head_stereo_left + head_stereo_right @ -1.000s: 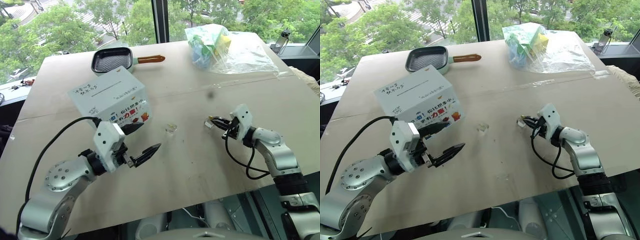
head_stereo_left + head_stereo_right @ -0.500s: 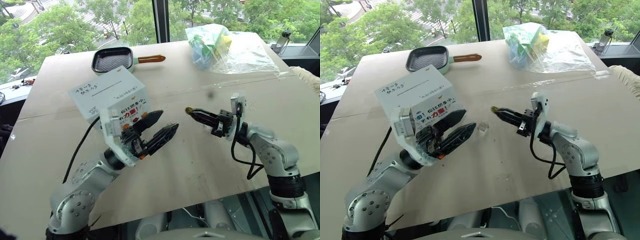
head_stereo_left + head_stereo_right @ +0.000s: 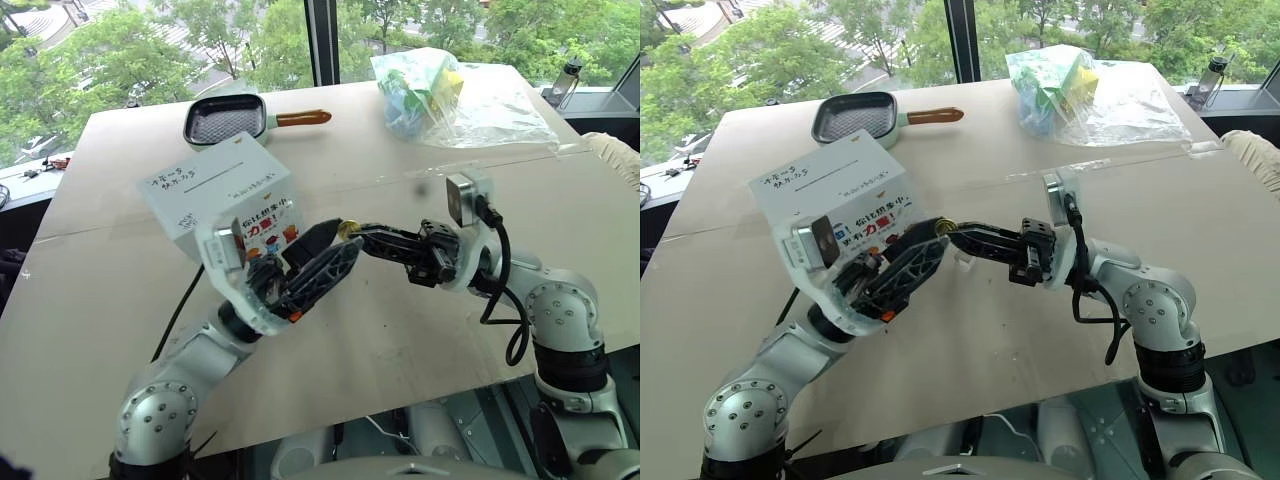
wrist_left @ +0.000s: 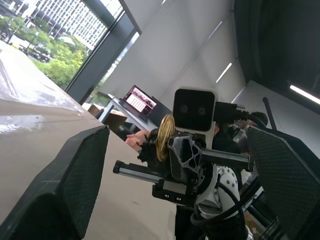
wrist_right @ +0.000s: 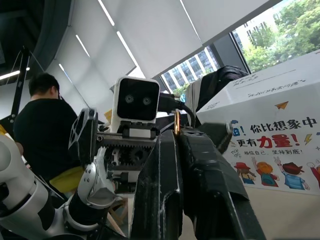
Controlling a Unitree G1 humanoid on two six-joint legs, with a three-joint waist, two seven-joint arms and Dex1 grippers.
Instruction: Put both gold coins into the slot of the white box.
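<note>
Both arms are raised and bent inward so the right tool (image 3: 350, 229), fingers pinched together, reaches between the parted fingers of the left tool (image 3: 322, 262).

The counter (image 3: 120, 330) is seen from above by both head eyes, facing forward and down. Each wrist camera is aimed closely along its own tool at the other; the white box (image 5: 270, 135) is in the right one's view only.
</note>
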